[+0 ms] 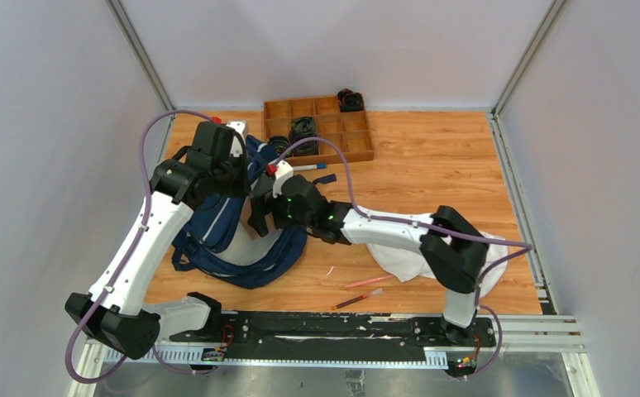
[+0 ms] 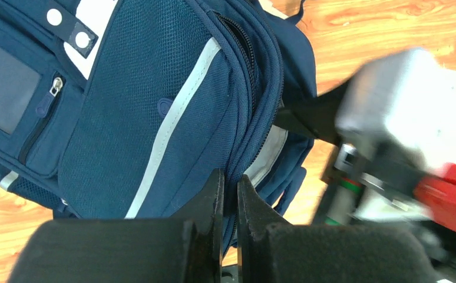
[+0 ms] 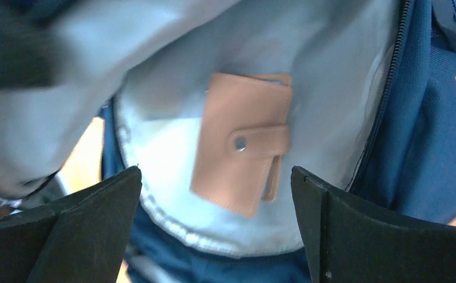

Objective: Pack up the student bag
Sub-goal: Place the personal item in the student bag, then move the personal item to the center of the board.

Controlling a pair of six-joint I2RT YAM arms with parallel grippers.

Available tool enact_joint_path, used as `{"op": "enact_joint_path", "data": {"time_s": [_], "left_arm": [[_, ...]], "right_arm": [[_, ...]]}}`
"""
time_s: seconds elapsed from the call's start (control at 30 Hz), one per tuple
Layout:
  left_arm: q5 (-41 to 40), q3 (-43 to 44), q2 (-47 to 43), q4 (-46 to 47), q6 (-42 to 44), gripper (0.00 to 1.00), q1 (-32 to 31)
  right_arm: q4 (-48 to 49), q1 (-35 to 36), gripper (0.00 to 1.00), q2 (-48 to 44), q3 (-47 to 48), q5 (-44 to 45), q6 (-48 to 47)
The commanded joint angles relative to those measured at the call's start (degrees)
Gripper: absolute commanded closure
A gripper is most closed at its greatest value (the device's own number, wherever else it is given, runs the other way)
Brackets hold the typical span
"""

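Right gripper hangs spread over tan wallet inside student bag, whose rim left gripper clamps, likely holding it open.

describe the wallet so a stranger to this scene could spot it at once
Find the navy backpack lying on the left of the wooden table and look into its unzipped pocket lined in pale grey. The wallet lies on that lining: a small tan fold-over with a snap tab, the only tan thing among blue and grey fabric.
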Motion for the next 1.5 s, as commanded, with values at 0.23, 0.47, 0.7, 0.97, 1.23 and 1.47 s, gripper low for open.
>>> {"op": "enact_joint_path", "data": {"time_s": [0.23, 0.47, 0.7, 0.97, 1.23, 1.47], "left_arm": [[1.37, -1.35, -2.17, 3.50, -1.53, 1.00, 0.68], [1.76, -1.77, -3.37, 3.42, -1.77, 1.00, 1.34], [2.17, -2.79, -3.86, 3.48, -2.25, 1.00, 1.43], [3.71, -3.23, -3.53, 3.43, -1.94, 1.00, 1.61], [3.03, -4.56, -4.20, 3.44, -1.70, 1.00, 1.65], [3.03, -4.42, -3.95, 3.35, -1.29, 1.00, 1.70]], "right_arm": [[-2.55, -0.99, 0.06, -28.22, -24.10, 13.51, 6.67], [-7.84, -19.74, 0.43, -18.92, -24.19, -8.70, 21.26], [-5.32, -22.87, 0.50, -5.24, -16.22, -15.47, 24.60], [-2.00, -23.03, 0.54, 7.25, -8.19, -15.33, 29.20], [-5.42, -23.01, 0.52, 13.05, -1.83, -12.01, 31.24], [-6.30, -23.02, 0.65, 16.40, 1.77, -8.86, 35.19]]}}
